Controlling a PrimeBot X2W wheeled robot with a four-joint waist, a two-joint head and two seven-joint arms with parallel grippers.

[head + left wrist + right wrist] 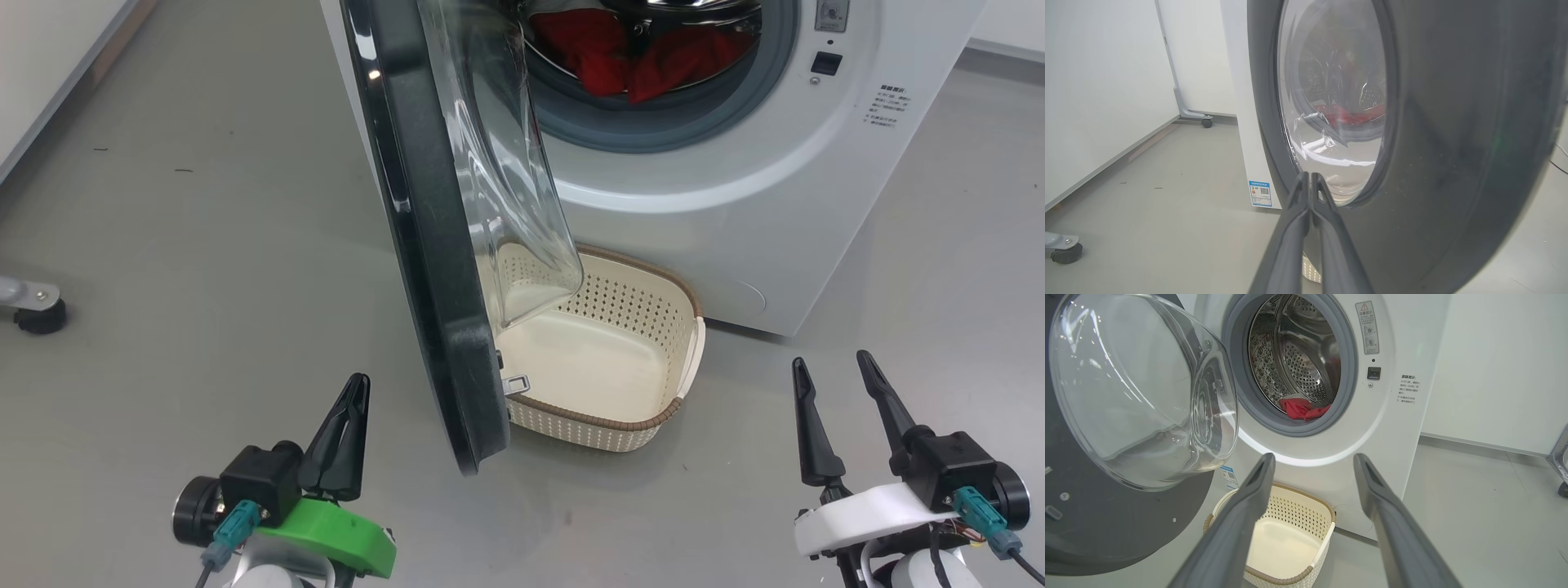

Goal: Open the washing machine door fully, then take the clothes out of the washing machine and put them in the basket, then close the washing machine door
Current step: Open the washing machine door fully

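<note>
Left gripper (357,380), left of the washing machine door (433,269): dark tapered fingers, green mount (335,535), black block, teal plug (237,523) | right gripper (830,359), right of it: white mount (865,514), teal plug, grey cable.

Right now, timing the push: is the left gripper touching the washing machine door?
Apart. The head view shows bare floor between the left gripper and the washing machine door.

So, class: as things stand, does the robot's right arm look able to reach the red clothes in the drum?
Probably yes. The washing machine door hangs off to the left, so nothing stands between the open right gripper and the red clothes; the basket sits well below that path.
</note>
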